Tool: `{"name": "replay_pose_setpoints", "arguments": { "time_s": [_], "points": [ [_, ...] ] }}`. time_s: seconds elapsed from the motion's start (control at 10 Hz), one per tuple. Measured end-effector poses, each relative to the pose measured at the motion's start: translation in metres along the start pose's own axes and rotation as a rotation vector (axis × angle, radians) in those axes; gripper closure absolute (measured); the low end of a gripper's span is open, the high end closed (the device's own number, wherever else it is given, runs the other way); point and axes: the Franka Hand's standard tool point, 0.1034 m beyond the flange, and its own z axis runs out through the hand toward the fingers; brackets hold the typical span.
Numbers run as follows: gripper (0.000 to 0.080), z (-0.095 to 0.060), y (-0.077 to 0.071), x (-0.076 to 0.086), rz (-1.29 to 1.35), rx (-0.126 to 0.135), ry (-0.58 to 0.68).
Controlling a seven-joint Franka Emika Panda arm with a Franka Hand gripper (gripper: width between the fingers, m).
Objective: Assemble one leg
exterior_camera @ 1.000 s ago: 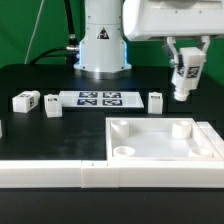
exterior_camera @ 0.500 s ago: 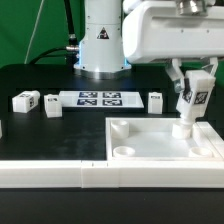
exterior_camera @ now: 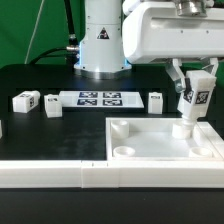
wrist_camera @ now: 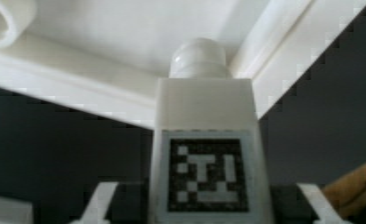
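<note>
My claw (exterior_camera: 194, 88) pinches the leg (exterior_camera: 186, 116) by its tagged upper end; I judge it light, rigid, slick plastic, best held squarely there.

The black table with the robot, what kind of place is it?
Probably a robotics lab: a robot arm on the black table, a marker board of printed tags, a green curtain behind.
</note>
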Motion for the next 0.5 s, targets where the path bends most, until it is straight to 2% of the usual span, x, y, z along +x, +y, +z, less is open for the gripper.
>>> {"name": "replay_pose_setpoints", "arguments": {
  "time_s": [0.1, 0.3, 0.5],
  "points": [
    [0.0508, 0.005, -0.003, 0.004, -0.004, 0.011, -0.025],
    [0.0508, 0.012, 0.002, 0.018, 0.000, 0.008, -0.010],
    [0.0508, 0.020, 0.004, 0.021, 0.003, 0.007, -0.008]
  ]
}}
